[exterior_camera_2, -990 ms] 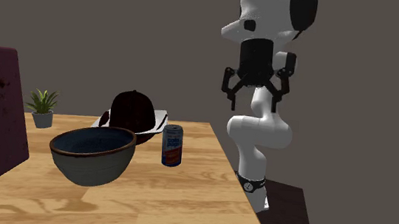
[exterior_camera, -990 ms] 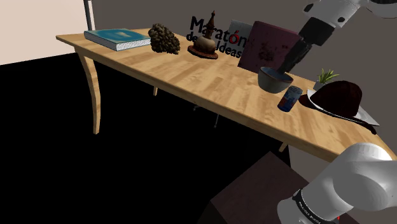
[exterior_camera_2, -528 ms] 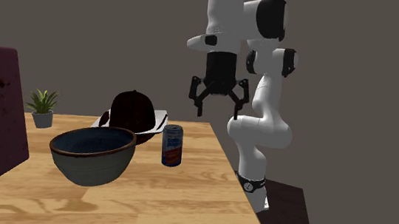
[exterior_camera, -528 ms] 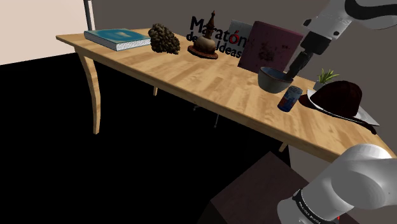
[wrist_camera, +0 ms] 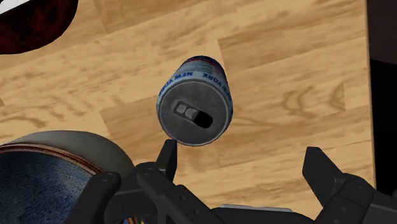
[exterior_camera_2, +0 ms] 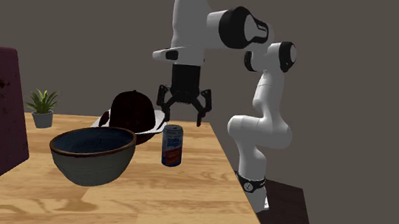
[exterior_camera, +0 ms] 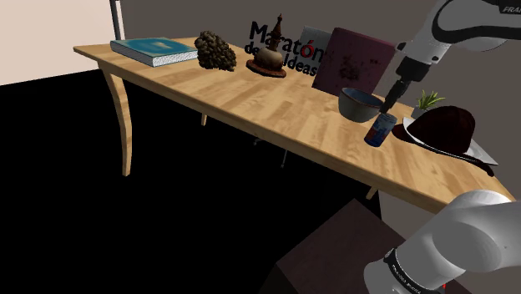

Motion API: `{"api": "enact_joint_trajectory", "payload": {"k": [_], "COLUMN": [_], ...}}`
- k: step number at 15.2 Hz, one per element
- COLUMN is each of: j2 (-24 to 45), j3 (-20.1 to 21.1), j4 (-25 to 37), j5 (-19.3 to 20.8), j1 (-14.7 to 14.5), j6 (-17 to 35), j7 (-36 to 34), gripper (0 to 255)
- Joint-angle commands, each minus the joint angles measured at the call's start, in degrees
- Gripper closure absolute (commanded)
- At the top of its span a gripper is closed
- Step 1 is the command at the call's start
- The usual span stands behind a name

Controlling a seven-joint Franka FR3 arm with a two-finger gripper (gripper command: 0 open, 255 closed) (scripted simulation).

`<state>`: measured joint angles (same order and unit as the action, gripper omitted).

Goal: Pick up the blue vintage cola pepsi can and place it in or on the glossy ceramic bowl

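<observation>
A blue, red and white cola can (exterior_camera: pixel 380 129) stands upright on the wooden table (exterior_camera: pixel 250 100), near its front edge. In the second exterior view the can (exterior_camera_2: pixel 172 144) sits just right of a glossy bowl (exterior_camera_2: pixel 90 154) with a blue inside and a brown rim. My black gripper (exterior_camera_2: pixel 183 116) hangs open just above the can's top, touching nothing. In the wrist view the can's lid (wrist_camera: pixel 194 102) lies just ahead of the spread fingers of the gripper (wrist_camera: pixel 242 159), with the bowl (wrist_camera: pixel 76 143) close beside one finger. From the shoulder view the gripper (exterior_camera: pixel 389 104) sits between the bowl (exterior_camera: pixel 361 104) and the can.
A dark red hat (exterior_camera: pixel 442 127) on a white tray lies right of the can, with a small potted plant (exterior_camera: pixel 427 100) behind it. A maroon panel (exterior_camera: pixel 352 60) leans behind the bowl. A lettered sign (exterior_camera: pixel 284 46), a figurine (exterior_camera: pixel 269 57), a brown lump (exterior_camera: pixel 215 50) and a teal book (exterior_camera: pixel 154 50) lie farther left.
The arm has swung the gripper in from beyond the table's edge and lowered it to just above the can. The fingers stayed open; can and bowl have not moved.
</observation>
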<state>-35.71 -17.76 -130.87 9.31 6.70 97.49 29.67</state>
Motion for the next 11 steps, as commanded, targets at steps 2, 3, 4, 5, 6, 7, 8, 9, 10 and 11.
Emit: {"api": "enact_joint_trajectory", "payload": {"k": [2, 3, 4, 5, 6, 7, 8, 9, 10, 11], "j2": [2.9, 2.8, 2.8, 2.8, 2.8, 2.8, 2.8, 2.8, 2.8, 2.8], "j3": [-2.7, -2.8, -2.9, -3.1, -3.2, -3.3, -3.4, -3.5, -3.6, -3.6], "j4": [1.5, 0.7, -0.1, -0.9, -1.6, -2.4, -3.1, -3.9, -4.3, -4.3], "j5": [2.2, 2.3, 2.4, 2.4, 2.5, 2.6, 2.7, 2.8, 2.9, 2.9], "j1": [0.9, 0.9, 1.0, 1.0, 1.1, 1.1, 1.1, 1.2, 1.2, 1.2], "j6": [0.8, 1.5, 2.3, 3.1, 3.8, 4.6, 5.3, 6.1, 6.6, 6.6], "j7": [3.4, 3.3, 3.3, 3.3, 3.2, 3.2, 3.2, 3.2, 3.1, 3.1], "gripper": [0, 0, 0, 0, 0, 0, 0, 0, 0, 0]}}
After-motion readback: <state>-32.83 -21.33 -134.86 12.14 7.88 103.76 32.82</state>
